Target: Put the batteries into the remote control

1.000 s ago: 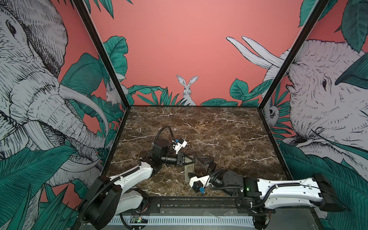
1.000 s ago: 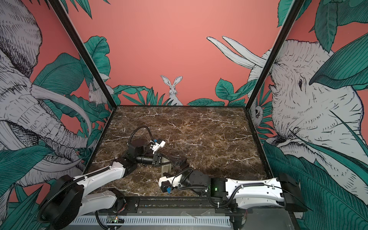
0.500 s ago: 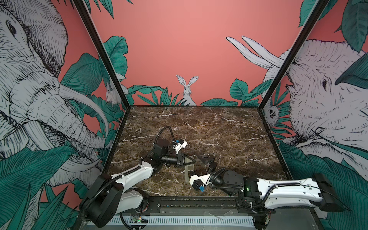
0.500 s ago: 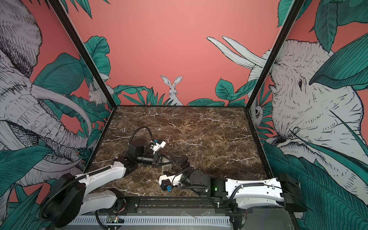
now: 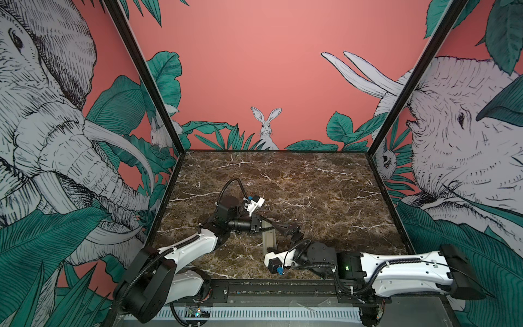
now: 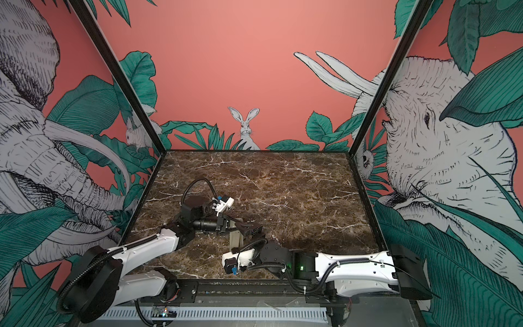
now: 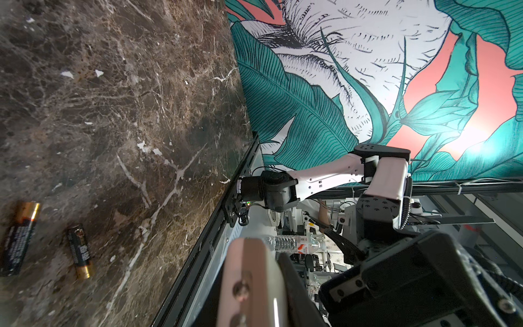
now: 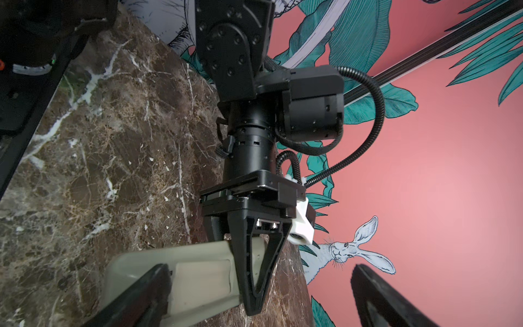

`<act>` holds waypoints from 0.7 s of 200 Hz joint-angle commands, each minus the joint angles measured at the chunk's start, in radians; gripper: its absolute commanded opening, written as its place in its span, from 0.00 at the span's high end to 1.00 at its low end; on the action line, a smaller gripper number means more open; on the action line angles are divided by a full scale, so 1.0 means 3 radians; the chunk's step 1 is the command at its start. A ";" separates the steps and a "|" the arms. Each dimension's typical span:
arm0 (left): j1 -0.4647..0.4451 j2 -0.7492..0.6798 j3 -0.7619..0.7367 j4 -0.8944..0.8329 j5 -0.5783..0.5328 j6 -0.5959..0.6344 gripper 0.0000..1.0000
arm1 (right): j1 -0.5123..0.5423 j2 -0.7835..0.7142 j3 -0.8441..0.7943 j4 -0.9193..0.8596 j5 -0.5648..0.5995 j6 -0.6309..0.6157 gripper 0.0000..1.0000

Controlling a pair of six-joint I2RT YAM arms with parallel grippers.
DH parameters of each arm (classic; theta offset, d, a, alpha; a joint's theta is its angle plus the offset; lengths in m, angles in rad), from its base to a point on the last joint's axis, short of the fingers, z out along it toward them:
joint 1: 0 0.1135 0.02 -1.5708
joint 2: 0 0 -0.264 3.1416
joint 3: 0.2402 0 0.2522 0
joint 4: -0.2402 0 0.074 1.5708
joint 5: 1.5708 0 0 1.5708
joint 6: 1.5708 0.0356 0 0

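My left gripper (image 5: 264, 225) (image 6: 229, 223) is shut on one end of the remote control (image 5: 268, 240) (image 6: 235, 239), which it holds well above the table, greyish-beige back showing. In the right wrist view its black fingers (image 8: 252, 269) clamp the remote (image 8: 198, 271) beside the closed battery cover. My right gripper (image 8: 259, 267) (image 5: 291, 230) stands wide open at the remote, one finger (image 8: 141, 297) across its back; whether it touches I cannot tell. Two batteries (image 7: 19, 237) (image 7: 80, 250) lie loose on the marble in the left wrist view, where the left gripper (image 7: 263, 269) holds the remote (image 7: 249, 283).
The marble table (image 5: 311, 184) is walled on three sides by printed panels. A black rail (image 5: 283, 288) runs along its front edge. Both arms meet near the front centre. The batteries are hidden in both top views.
Almost nothing differs: the left gripper keeps the remote held, and the right gripper stays open beside it.
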 commanded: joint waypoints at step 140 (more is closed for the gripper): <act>0.0250 0.0279 0.0279 0.0000 -0.0105 0.0211 1.00 | -0.0350 -0.0172 0.0107 -0.0480 0.0382 0.0463 0.01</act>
